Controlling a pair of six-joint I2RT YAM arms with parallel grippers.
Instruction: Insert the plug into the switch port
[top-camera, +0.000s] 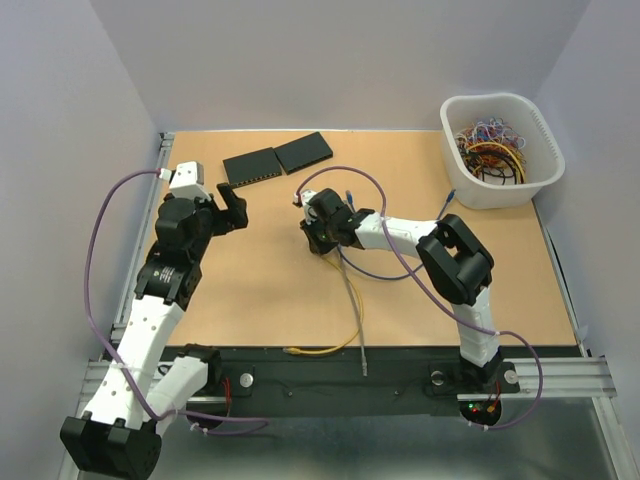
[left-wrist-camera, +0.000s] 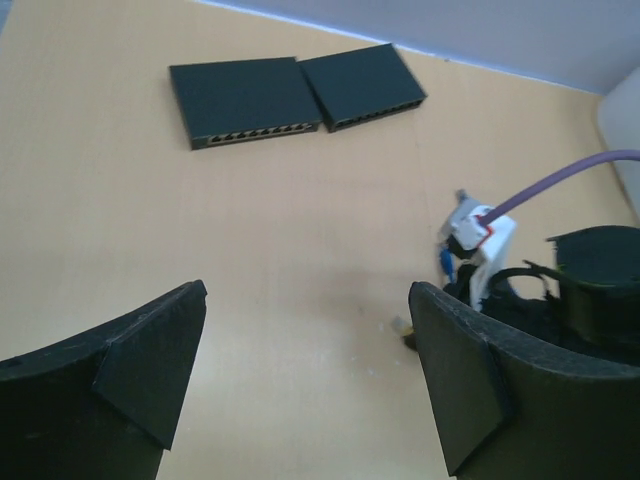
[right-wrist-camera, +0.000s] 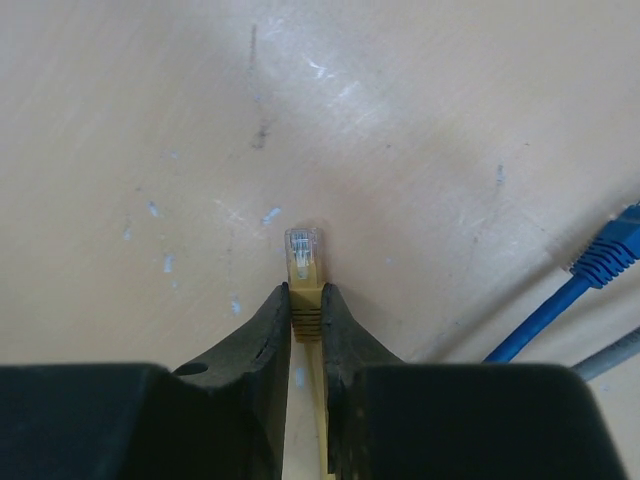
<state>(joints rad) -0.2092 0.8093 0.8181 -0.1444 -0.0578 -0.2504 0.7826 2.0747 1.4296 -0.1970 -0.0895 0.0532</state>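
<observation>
Two black switches lie at the table's back: the left switch (top-camera: 251, 166) (left-wrist-camera: 246, 97) shows a row of ports, the right switch (top-camera: 303, 151) (left-wrist-camera: 364, 84) lies beside it. My right gripper (right-wrist-camera: 306, 300) (top-camera: 318, 240) is shut on the yellow boot of a cable; its clear plug (right-wrist-camera: 304, 251) sticks out past the fingertips, just above the wooden table. The yellow cable (top-camera: 355, 320) trails back toward the front edge. My left gripper (left-wrist-camera: 305, 345) (top-camera: 232, 208) is open and empty, hovering left of the right gripper, in front of the switches.
A white bin (top-camera: 502, 148) of tangled cables stands at the back right. A blue cable (right-wrist-camera: 560, 300) (top-camera: 447, 204) and a grey cable (top-camera: 352, 310) lie on the table near the right arm. Purple cables loop from both wrists.
</observation>
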